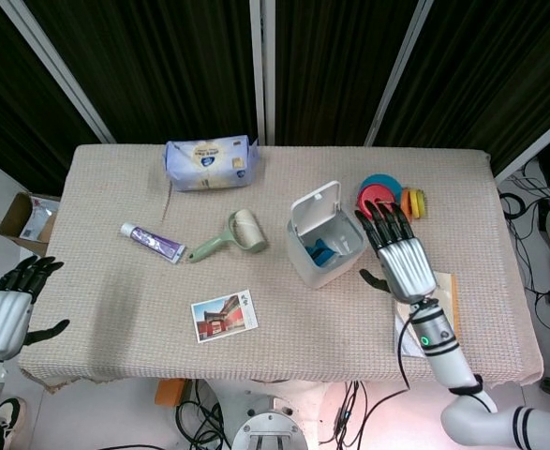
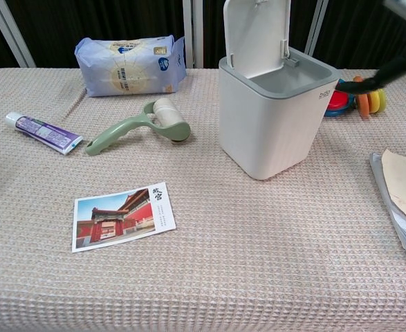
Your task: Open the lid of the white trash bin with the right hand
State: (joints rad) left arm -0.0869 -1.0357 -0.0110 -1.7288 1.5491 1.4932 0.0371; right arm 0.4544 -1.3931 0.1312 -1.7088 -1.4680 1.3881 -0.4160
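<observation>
White trash bin point(image 1: 323, 251) lid up | blue item point(image 1: 319, 253) inside | right robot hand point(image 1: 401, 255) spread, empty

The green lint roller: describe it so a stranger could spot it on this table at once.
Start at the white trash bin with its lid up near the table's middle, then look just to its left in the head view. The lint roller lies flat between the bin and the toothpaste tube, below the tissue pack. It alone has a pale green handle ending in a white drum.
</observation>
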